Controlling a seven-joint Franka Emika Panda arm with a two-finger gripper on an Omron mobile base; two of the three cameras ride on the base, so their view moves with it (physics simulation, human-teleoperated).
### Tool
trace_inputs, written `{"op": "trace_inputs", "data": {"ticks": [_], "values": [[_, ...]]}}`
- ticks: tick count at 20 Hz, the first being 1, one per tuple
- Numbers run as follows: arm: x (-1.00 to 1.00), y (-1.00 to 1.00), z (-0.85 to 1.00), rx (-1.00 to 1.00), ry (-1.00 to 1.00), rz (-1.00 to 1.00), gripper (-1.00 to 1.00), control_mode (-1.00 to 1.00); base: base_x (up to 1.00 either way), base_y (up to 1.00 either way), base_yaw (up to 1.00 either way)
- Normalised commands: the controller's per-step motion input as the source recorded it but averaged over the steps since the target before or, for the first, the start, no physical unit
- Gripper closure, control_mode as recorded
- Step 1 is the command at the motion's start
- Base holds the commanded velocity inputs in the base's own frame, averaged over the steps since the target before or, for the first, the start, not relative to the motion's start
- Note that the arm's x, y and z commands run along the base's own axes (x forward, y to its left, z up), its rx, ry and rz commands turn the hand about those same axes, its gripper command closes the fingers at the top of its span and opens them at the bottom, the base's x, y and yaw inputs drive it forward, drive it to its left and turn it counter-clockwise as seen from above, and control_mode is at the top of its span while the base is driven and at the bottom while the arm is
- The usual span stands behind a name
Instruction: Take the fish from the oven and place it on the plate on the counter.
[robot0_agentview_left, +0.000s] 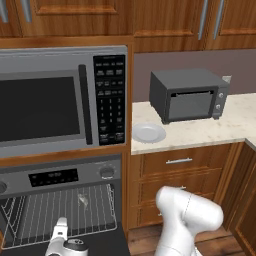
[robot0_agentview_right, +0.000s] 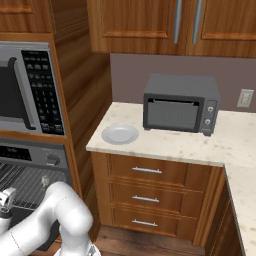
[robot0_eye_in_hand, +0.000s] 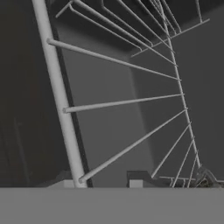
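Gripper (robot0_agentview_left: 61, 226) low at the open oven (robot0_agentview_left: 60, 210), grip state unclear; fish (robot0_agentview_left: 83, 200) sits beyond it on the rack, ungrabbed.

fish (robot0_agentview_left: 82, 201) on the oven (robot0_agentview_left: 65, 210) rack; plate (robot0_agentview_left: 148, 133) on the counter (robot0_agentview_left: 200, 132), right

oven mouth: the oven (robot0_agentview_left: 60, 200) stands open, its front clear above the wire rack (robot0_agentview_left: 60, 212)
rack: the fish (robot0_agentview_left: 83, 201) lies on the wires near the right side, bare wire all around it
rack wires: in the hand view the wires (robot0_eye_in_hand: 122, 103) fan close in front, with gaps between them
counter (robot0_agentview_left: 200, 132): bare stone around the plate (robot0_agentview_left: 148, 133)
obstacle: the toaster oven (robot0_agentview_left: 189, 95) stands behind and right of the plate, apart from it
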Motion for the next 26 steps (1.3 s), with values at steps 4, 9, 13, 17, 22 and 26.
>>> {"op": "trace_inputs", "data": {"ticks": [4,9,13,17,22,26], "values": [[-1.0,0.0,-0.53,0.0,0.1,0.02,1.0,-1.0,0.0,0.0,0.0],[-1.0,0.0,-0.59,0.0,0.11,0.01,1.0,-1.0,0.0,0.0,0.0],[-1.0,0.0,-0.58,0.0,0.14,0.01,1.0,-1.0,0.0,0.0,0.0],[-1.0,0.0,-0.62,0.0,0.14,0.0,1.0,-1.0,0.0,0.0,0.0],[-0.98,0.0,-0.35,0.0,0.09,0.01,1.0,-1.0,0.0,0.0,0.0],[-0.66,0.0,0.53,0.05,-0.08,0.0,1.0,-1.0,0.0,0.0,0.0]]}}
